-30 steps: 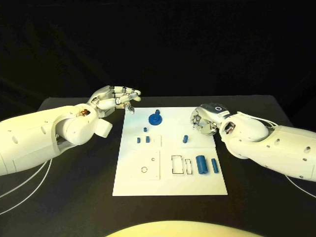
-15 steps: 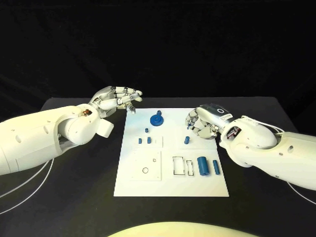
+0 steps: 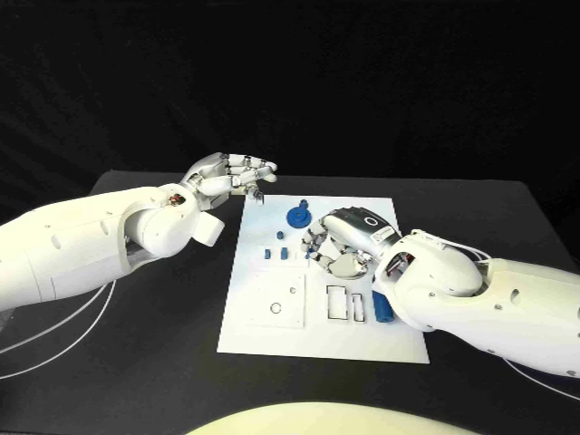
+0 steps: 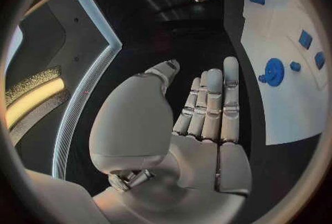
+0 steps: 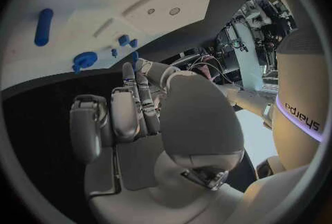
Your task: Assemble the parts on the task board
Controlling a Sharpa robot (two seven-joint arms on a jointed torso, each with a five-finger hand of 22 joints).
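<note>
The white task board (image 3: pixel 319 337) lies mid-table. A blue toothed disc (image 3: pixel 295 217) stands near its far edge, with small blue pegs (image 3: pixel 275 255) just in front of it. A blue cylinder (image 3: pixel 383 311) lies at the board's right, partly hidden by my right arm. My right hand (image 3: pixel 339 241) hovers over the board's middle with its fingers bent downward and a small blue peg held between them. My left hand (image 3: pixel 233 174) hangs at the board's far left corner and holds nothing; its fingers (image 4: pixel 214 102) are straight. The right wrist view shows the disc (image 5: pixel 85 60) and cylinder (image 5: pixel 43 26) beyond that hand.
The board carries rectangular slots (image 3: pixel 337 302) and a square inset with holes (image 3: pixel 278 297) in its near half. White cables (image 3: pixel 58 333) trail over the black table (image 3: pixel 159 362) at the left. My right forearm (image 3: pixel 499 304) overlaps the board's right edge.
My right hand has moved from the board's right edge leftward to over its middle, carrying a small blue peg. The left hand has hardly moved. The camera has shifted slightly.
</note>
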